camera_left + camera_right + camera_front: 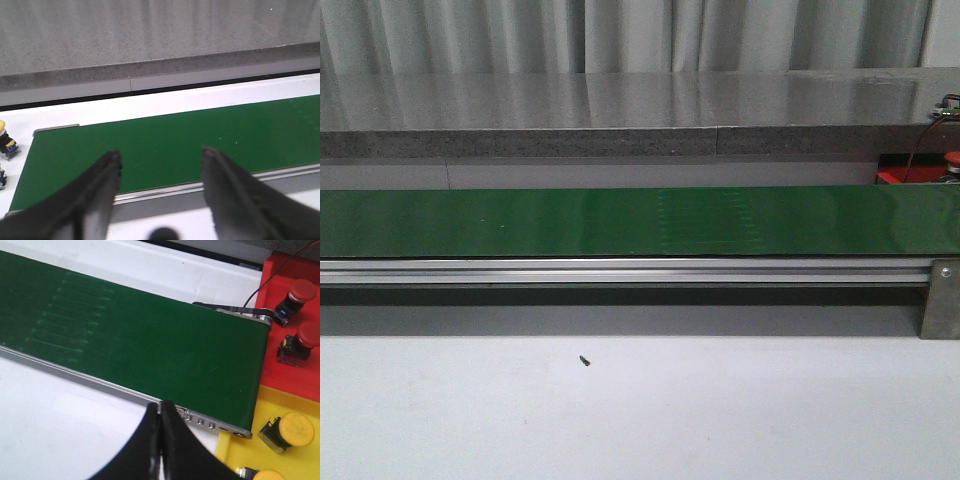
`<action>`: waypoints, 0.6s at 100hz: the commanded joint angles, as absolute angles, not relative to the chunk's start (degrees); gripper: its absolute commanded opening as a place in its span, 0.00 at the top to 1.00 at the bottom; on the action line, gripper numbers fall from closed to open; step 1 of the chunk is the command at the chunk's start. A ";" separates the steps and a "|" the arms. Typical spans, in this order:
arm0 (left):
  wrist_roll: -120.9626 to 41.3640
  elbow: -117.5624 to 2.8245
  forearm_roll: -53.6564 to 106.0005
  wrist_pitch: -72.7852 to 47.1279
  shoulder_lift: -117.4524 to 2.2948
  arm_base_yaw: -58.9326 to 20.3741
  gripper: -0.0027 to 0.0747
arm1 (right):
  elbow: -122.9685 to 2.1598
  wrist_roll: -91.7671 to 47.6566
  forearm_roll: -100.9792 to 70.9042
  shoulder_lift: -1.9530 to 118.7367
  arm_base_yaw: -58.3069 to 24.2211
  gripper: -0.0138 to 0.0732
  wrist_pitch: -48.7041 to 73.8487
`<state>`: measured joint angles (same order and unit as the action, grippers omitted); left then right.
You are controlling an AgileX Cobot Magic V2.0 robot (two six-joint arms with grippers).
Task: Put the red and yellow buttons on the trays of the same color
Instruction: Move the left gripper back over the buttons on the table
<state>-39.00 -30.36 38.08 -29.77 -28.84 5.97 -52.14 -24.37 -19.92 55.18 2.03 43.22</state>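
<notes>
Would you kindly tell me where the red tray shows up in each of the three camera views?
Front view: the red tray is a small sliver at the far right, behind the green belt.
Left wrist view: not in it; only the belt's other end shows.
Right wrist view: it fills the upper right corner, holding two red buttons, next to the belt's end.
Shared landmark: the green belt.

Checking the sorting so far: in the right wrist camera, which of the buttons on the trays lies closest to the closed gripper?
The yellow-capped button at the frame's lower edge on the yellow tray, cut off, next to the right gripper; the other yellow one and both red ones lie farther.
</notes>
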 commanded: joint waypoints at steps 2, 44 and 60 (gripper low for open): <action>-38.96 -32.05 40.09 -25.99 -29.07 5.50 0.22 | -53.74 -24.89 -20.43 54.21 2.03 0.95 40.40; -24.30 -39.99 32.61 -25.97 -35.78 9.58 0.24 | -53.74 -24.89 -20.43 54.21 2.03 0.95 40.40; -18.29 -49.88 25.19 -32.36 -46.15 15.47 0.24 | -53.74 -24.89 -20.43 54.21 2.03 0.95 40.40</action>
